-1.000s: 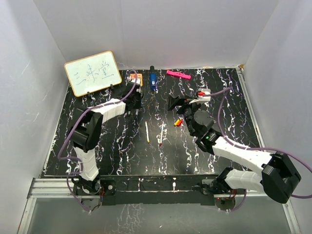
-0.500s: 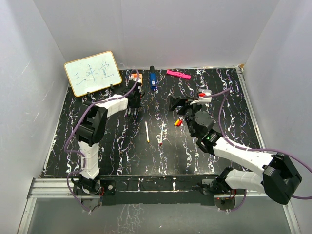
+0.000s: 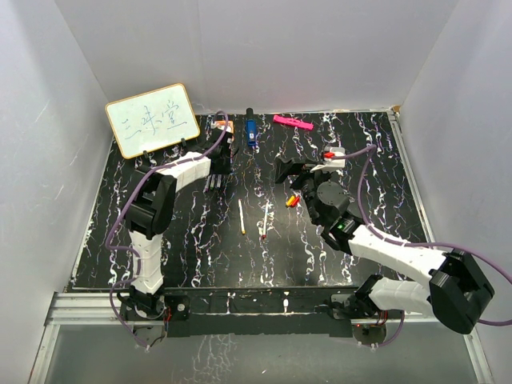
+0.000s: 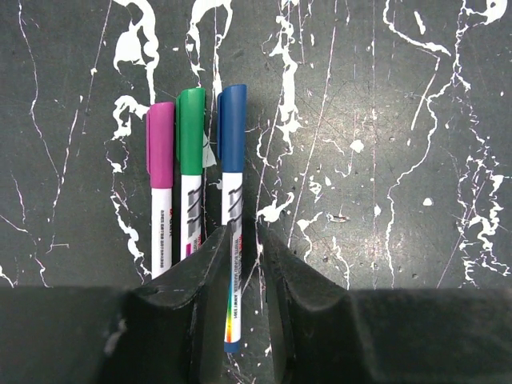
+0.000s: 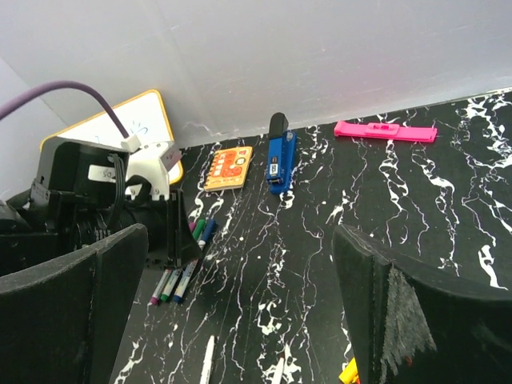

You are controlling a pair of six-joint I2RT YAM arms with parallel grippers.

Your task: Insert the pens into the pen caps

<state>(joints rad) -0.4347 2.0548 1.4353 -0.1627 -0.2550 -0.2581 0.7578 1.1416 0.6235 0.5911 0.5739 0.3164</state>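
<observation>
Well, my left gripper [image 4: 242, 236] straddles the barrel of the blue pen [image 4: 232, 128], one finger on each side and nearly together. Whether they pinch the barrel or just flank it I cannot tell. That pen lies flat on the table [image 4: 384, 120], its cap pointing ahead of my fingertips. The green pen [image 4: 190, 128] lies just beside it, and the purple pen [image 4: 160, 136] touches the green one on its far side. I judge the step to be leaving this capped pen in the row with the other two. To do that well I should part the fingers only a little and evenly. Then I should rise straight off the barrel with no sideways drag, since a round pen rolls easily and could nudge its neighbours. My right gripper [image 5: 240, 272] is spread wide and holds nothing. Two bare pens [image 3: 241, 216] [image 3: 265, 218] lie on the table below and in front of it. A few loose caps [image 3: 292, 200] sit just under its fingers. As for holders, the blue, green and purple caps each have a pen seated in them. The loose caps look empty, though they are too small to be sure.
</observation>
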